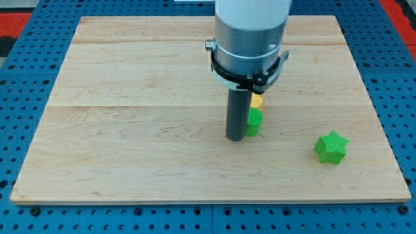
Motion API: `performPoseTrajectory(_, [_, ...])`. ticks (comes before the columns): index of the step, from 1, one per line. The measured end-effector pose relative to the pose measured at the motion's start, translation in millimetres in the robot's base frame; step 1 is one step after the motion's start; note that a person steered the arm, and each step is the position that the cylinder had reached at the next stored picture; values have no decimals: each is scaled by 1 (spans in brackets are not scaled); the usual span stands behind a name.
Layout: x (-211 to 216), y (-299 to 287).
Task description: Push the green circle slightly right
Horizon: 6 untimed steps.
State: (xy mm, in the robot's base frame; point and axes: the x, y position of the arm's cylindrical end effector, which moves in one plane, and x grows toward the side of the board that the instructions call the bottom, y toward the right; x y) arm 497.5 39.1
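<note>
Green circle (255, 121) touching my tip (235, 138), view's right.

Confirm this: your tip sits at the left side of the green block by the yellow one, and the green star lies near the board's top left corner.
Wrong on the star. The camera view shows the green star near the board's bottom right. The rest holds: my tip sits at the left side of the green block, with the yellow block just above it.
</note>
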Motion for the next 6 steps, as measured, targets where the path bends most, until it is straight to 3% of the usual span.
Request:
performPoseTrajectory(2, [-13, 1])
performPoseTrajectory(6, [-23, 65])
